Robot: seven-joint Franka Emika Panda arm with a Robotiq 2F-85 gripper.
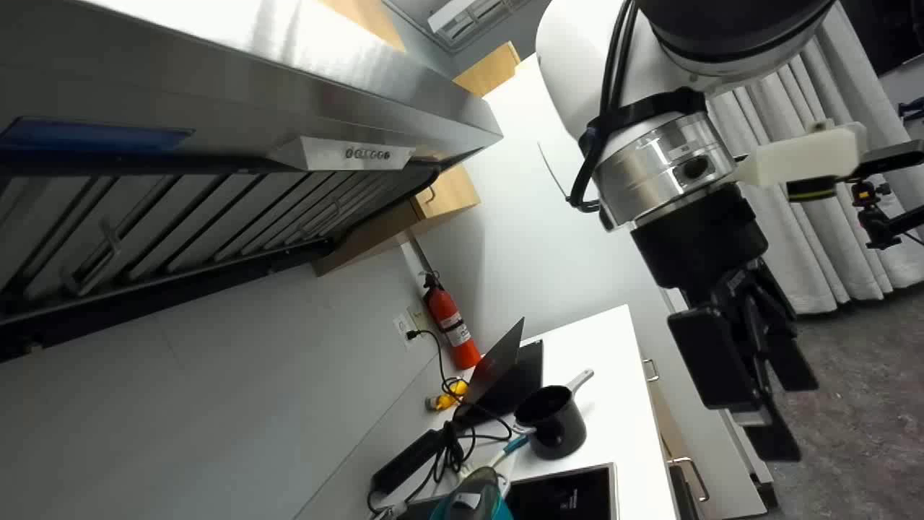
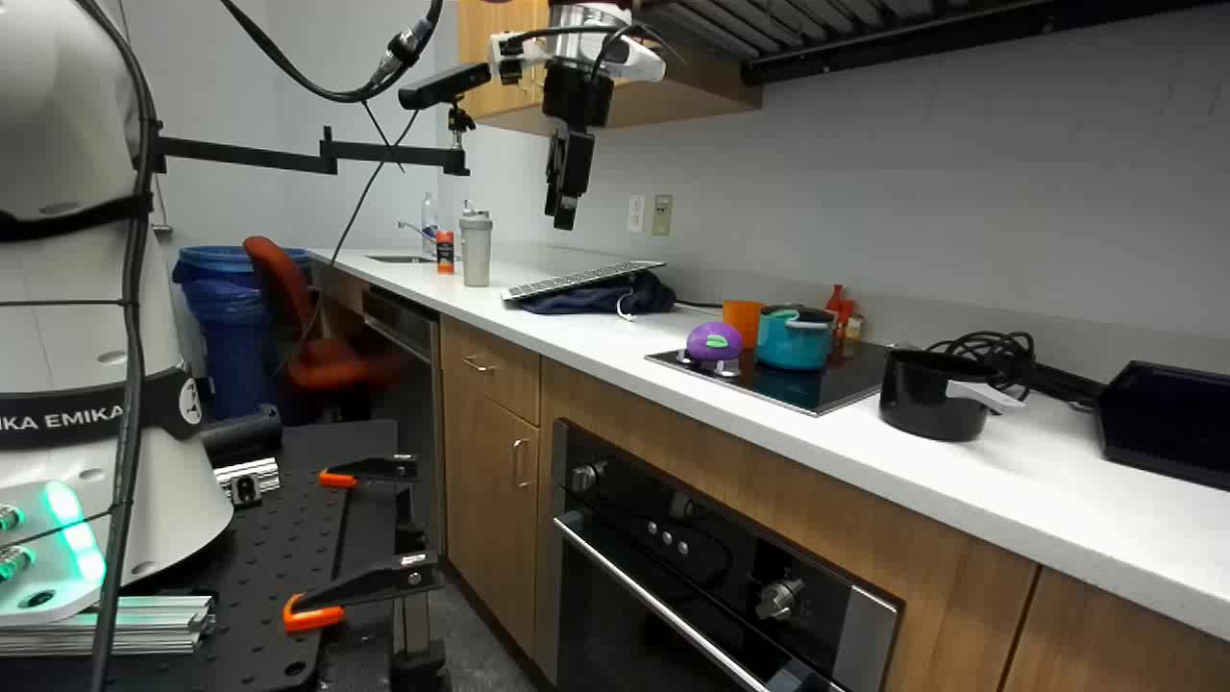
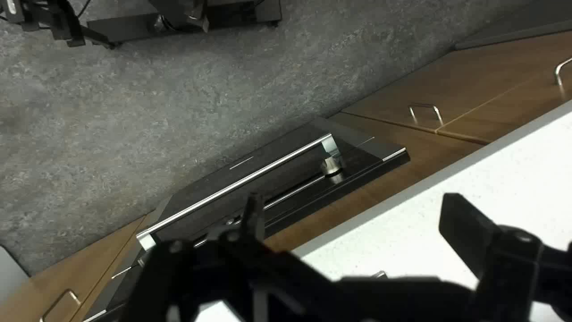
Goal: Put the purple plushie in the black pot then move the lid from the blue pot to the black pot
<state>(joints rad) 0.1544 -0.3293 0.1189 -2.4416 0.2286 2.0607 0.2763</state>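
Since the purple plushie has to go in before any cover does, the black pot stands with its mouth uncovered; both exterior views show it upright on the worktop, just beyond the cooktop and near the front edge. Its pale handle points away from the cooktop, which I judge leaves the plushie's side free for an approach.

The plushie itself, in an exterior view, sits at the cooktop's corner nearest the front edge and the end of the worktop with the sink, over or just behind the knobs; whether it rests on them I cannot tell. That perch near the front edge should suit a grasp from above, though a round body there may roll if nudged.

Farther toward the rear edge, apart from the plushie, the blue pot stands on the cooktop and appears to wear the lid, parked there, I suppose, until the plushie is inside.

The tool hangs well above the worktop's height, fingers spread wide with nothing seen between them, which fits neither step being done. The wrist view takes in the front edge and the oven handle but no plushie, so the next move probably calls for swinging toward it, then down, keeping off the blue pot.
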